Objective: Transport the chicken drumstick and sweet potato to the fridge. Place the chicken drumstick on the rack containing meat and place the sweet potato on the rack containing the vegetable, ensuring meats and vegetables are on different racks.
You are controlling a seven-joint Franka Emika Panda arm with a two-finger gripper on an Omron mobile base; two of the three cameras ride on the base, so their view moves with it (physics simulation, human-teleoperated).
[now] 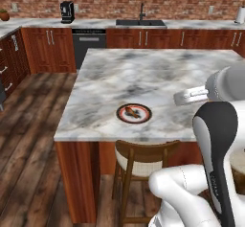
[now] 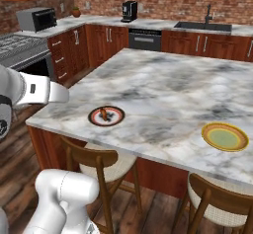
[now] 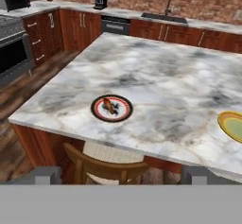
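A round plate [image 1: 134,113] [image 2: 106,115] [image 3: 111,108] with a dark rim sits near the front edge of the marble island. One small orange-brown piece lies on it, over the plate's dark pattern. It reads as the chicken drumstick [image 3: 108,105]; I can't make out the sweet potato [image 3: 115,113]. My gripper [image 3: 122,176] hovers high, back from the island's near edge, looking down at the plate. It is open, fingertips [image 3: 45,175] far apart, nothing between them. The fridge and its racks are out of view.
A yellow-green plate [image 2: 225,136] [image 3: 232,125] lies on the island's right side. Wooden stools [image 1: 143,161] [image 2: 101,166] stand under the near edge. Cabinets, a sink [image 1: 141,22], a coffee machine [image 2: 129,10], a stove and a microwave [image 2: 37,18] line the far and left walls.
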